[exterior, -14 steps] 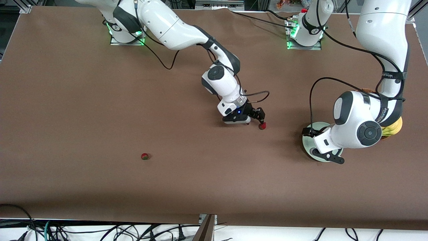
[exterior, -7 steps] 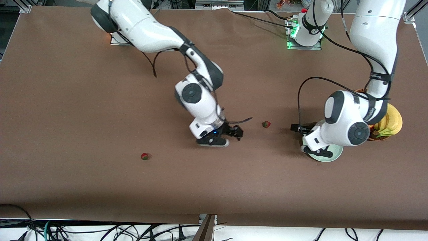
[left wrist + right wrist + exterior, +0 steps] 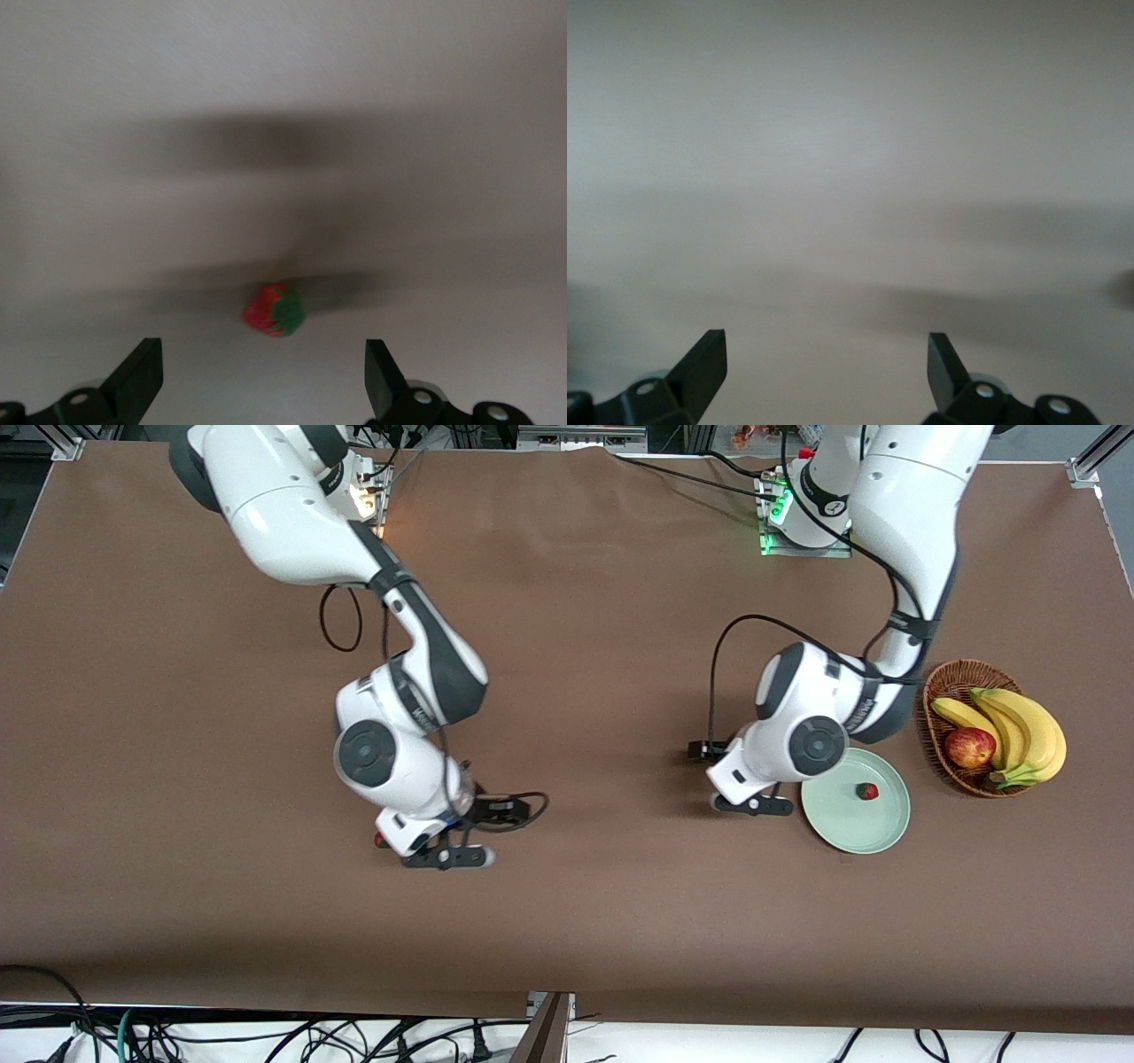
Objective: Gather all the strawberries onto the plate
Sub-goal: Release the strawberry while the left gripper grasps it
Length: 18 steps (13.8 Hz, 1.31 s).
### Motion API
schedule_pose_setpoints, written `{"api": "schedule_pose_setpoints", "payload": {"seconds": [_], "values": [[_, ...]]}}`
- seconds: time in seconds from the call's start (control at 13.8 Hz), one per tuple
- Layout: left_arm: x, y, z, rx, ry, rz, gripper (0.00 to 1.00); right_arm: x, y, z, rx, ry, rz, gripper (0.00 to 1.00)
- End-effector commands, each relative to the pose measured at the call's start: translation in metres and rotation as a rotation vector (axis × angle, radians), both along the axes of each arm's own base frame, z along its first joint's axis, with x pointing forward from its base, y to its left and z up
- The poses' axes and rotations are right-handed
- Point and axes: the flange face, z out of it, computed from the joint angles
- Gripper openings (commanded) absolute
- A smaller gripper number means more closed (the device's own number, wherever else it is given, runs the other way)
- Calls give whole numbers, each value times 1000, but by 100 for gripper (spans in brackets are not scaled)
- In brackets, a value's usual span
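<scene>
I have both grippers empty, jaws wide: left gripper [image 3: 261, 381] over a loose strawberry [image 3: 274, 310], right gripper [image 3: 824, 376] over bare bench [image 3: 177, 921], one berry [image 3: 866, 790] on the plate [image 3: 842, 828].

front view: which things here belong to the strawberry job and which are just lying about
Job:
- plate
- strawberry in the plate
- strawberry below the left hand, on the table next to the plate; left hand open
- strawberry by the right hand, on the table; right hand open

Lying about:
- basket beside the plate
- bananas and apple in it
</scene>
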Motion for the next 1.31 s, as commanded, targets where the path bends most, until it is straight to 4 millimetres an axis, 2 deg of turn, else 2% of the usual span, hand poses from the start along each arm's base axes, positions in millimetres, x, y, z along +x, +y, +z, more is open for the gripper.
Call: {"api": "schedule_pose_setpoints", "payload": {"seconds": [0.0,0.15,0.22,0.29,0.44,0.58,0.65,0.73,0.87,1.02,1.16,1.23], "values": [[-23,-6,-25,38,-35,18,100,12,-63,-2,-17,58,88,100],[-30,-11,-34,53,-71,-12,99,18,-98,-16,-92,74,92,100],[-32,-9,-37,71,-81,-37,93,20,-107,-19,-134,69,98,100],[-32,-9,-36,77,-88,-48,81,22,-115,-20,-153,67,96,100],[-31,-7,-37,79,-87,-46,31,21,-132,-35,-179,91,82,100],[-30,-4,-37,79,-87,-41,7,18,-144,-52,-183,122,68,100],[-29,-3,-35,79,-88,-40,1,16,-146,-59,-190,129,70,100],[-26,1,-30,79,-94,-41,1,15,-147,-66,-192,134,71,100],[-13,23,-8,75,-112,-12,1,14,-148,-78,-187,121,66,100],[8,61,18,53,-128,-57,1,17,-148,-88,-181,96,62,100],[30,117,40,21,-138,-149,2,19,-144,-97,-173,65,62,100],[36,140,45,8,-128,-202,2,19,-143,-101,-172,62,61,100]]}}
